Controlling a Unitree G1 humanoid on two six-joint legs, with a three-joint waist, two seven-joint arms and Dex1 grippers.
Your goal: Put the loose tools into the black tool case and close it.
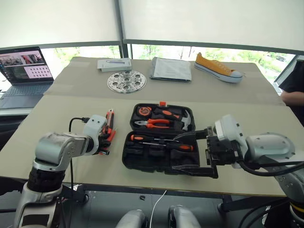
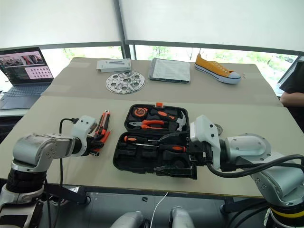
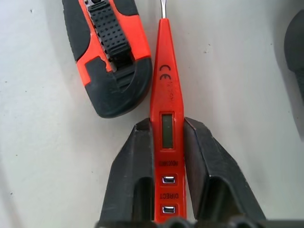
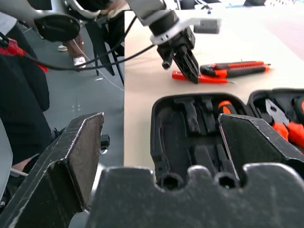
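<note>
I see the left pincer clamped on the tester screwdriver, utility knife at its 11 o'clock; the right pincer gapes wide.

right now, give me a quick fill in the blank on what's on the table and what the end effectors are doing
1. The left end effector has its fingers closed on the slim orange ____.
2. Beside it on the table lies the orange-black ____ knife.
3. The black tool case lies ____, with screwdrivers already in it.
4. The right end effector hovers over the case with its fingers ____.

Missing words: tester screwdriver; utility; open; open
</note>
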